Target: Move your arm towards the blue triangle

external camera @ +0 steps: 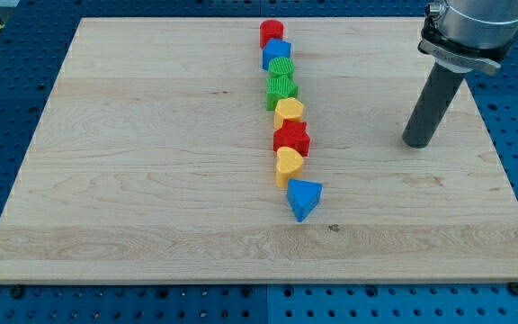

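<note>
Wooden board point(151, 180) on blue pegboard. Blue triangle point(303, 198) sits lowest in a column of touching blocks near the board's centre, just below a yellow heart point(288, 165). My tip point(415, 142) rests at the view's right, well apart from every block, touching nothing; the rod is bare.

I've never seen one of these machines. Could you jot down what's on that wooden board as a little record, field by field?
board: wooden board on a blue pegboard
my tip: at the view's right, apart from every block
blocks: eight in one column, top to bottom
target: blue triangle, lowest in the column
neighbour above: yellow heart
top of column: red block
tip to target: triangle lies down and left of my tip
</note>
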Controlling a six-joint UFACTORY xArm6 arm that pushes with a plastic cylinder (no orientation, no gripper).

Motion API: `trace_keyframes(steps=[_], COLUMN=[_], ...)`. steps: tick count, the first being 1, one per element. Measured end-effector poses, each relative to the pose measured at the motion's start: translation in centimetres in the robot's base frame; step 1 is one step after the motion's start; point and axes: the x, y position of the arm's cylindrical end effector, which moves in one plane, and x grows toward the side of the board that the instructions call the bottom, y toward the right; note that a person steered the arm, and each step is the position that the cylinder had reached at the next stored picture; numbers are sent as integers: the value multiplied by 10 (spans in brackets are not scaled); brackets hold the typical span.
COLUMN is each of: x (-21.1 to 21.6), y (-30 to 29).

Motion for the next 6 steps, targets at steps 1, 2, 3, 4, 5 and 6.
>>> trace_keyframes(steps=[1, 2, 3, 4, 5, 6], x=[4, 29, 53, 86, 112, 141], y=[8, 78, 142, 141, 65, -32])
